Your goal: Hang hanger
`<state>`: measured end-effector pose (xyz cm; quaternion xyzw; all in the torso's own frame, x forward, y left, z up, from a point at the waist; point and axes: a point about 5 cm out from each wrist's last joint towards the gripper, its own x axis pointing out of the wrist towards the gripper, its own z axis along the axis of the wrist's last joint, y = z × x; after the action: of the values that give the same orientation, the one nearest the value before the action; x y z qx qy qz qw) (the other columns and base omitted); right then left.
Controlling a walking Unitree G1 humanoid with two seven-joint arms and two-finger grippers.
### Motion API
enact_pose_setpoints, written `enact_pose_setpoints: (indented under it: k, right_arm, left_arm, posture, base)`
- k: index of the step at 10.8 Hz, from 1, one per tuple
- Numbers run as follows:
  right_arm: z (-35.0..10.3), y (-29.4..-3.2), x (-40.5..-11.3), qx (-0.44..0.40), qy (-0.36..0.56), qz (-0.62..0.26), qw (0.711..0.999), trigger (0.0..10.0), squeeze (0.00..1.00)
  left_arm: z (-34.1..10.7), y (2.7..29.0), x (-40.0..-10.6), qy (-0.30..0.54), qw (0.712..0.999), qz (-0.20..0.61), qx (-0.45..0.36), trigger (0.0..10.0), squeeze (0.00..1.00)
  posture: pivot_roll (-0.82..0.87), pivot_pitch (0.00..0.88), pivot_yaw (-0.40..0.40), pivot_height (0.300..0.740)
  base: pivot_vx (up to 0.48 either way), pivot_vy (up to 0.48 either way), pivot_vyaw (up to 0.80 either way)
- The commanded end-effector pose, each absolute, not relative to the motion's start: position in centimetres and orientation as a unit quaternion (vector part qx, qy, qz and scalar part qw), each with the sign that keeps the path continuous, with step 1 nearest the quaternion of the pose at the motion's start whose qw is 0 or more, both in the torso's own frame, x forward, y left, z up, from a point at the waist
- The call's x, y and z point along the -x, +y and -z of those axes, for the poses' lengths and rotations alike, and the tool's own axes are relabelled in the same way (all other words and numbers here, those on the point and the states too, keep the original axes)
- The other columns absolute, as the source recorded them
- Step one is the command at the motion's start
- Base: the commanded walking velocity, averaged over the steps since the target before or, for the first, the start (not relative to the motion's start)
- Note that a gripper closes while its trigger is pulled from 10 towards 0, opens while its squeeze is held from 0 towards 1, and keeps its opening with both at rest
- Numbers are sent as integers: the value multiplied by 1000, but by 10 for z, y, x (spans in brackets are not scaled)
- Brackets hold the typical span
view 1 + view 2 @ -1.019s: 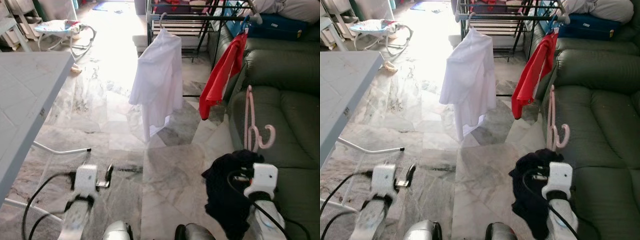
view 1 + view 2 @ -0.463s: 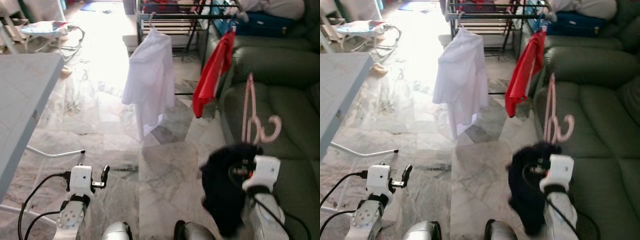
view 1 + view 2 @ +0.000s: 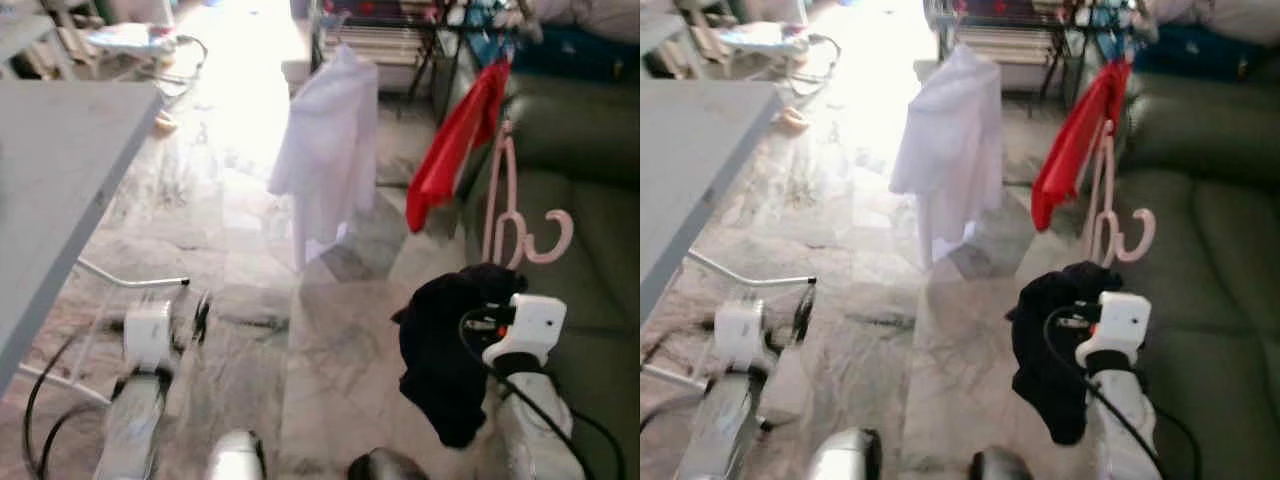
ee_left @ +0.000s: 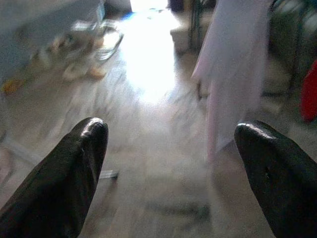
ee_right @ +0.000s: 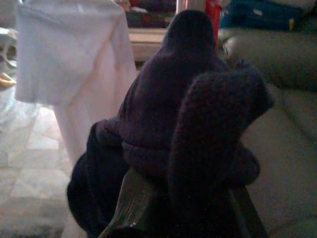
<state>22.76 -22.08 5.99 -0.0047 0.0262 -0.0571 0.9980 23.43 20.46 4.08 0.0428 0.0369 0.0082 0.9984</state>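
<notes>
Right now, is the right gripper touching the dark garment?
Touching. In the right wrist view the dark garment is draped over the right gripper, covering its fingers; the left eye view shows it hanging from that gripper.

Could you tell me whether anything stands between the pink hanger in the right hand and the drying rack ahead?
Nothing solid on the floor. The red shirt and white shirt already hang on the rack, so the pink hanger held by the right hand needs the gap between them.
</notes>
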Motion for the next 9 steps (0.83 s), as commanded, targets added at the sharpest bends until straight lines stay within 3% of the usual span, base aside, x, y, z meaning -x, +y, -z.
enact_pose_setpoints:
  k: [1,9]
  right_arm:
    - [-69,-221,-229,7,10,57,998,10000,0]
    - [-62,-228,-219,22,34,62,997,10000,0]
  left_arm:
    - [-39,202,-232,49,998,-7,-43,10000,0]
    - [-60,186,-216,60,998,-9,-35,10000,0]
  posture:
    - [-38,114,-16,740]
    - [-44,121,-18,740]
  base:
    - [0,0,0]
    - [0,0,0]
